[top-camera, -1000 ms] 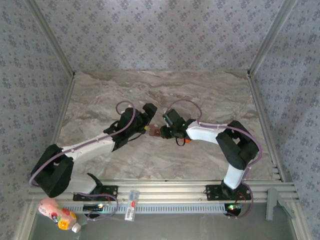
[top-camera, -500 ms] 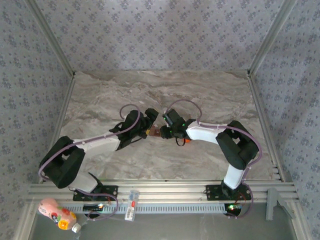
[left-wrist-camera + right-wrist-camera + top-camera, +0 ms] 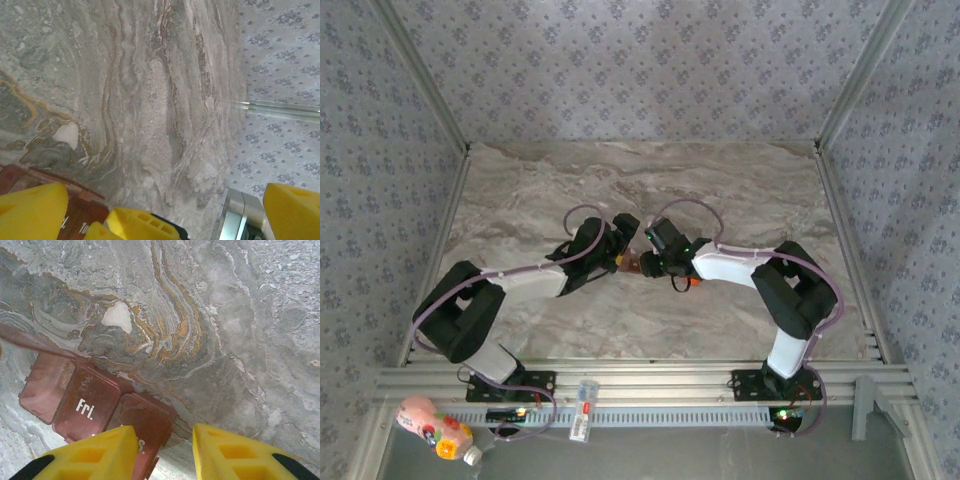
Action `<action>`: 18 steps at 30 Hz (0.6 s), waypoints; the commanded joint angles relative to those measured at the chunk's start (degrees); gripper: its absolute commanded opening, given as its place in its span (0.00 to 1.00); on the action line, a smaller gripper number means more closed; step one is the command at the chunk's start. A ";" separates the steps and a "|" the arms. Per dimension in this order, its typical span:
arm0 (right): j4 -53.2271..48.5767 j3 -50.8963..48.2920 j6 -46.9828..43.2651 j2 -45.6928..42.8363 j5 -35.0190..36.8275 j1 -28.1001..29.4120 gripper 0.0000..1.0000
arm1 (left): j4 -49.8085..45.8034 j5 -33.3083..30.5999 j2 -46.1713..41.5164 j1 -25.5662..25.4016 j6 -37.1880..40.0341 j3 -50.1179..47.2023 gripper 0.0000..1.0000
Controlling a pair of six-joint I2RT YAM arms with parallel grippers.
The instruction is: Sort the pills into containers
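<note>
My left claw [image 3: 165, 215] stands wide, with my right claw's yellow fingers showing between its fingers and one end of the dark red pill box [image 3: 80, 212] just beside its left finger. My right claw [image 3: 162, 452] is narrow. A corner of the pill box reaches into its gap, and I cannot tell whether I pinch it. One lid reads "Fri." From above, the box lies mid-table, between my two claws, which nearly meet over it.
</note>
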 commanded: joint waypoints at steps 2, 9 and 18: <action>-6.76 -2.39 -1.09 3.86 -1.42 1.21 0.38 | 3.36 1.18 1.53 0.71 -0.95 2.38 1.00; -6.85 -2.39 -1.20 4.00 -1.50 1.17 0.38 | 4.26 2.03 3.97 1.12 -1.01 4.17 1.00; -7.11 -2.06 -1.21 4.26 -1.37 1.34 0.37 | 5.25 2.27 6.87 1.45 -1.69 4.38 1.00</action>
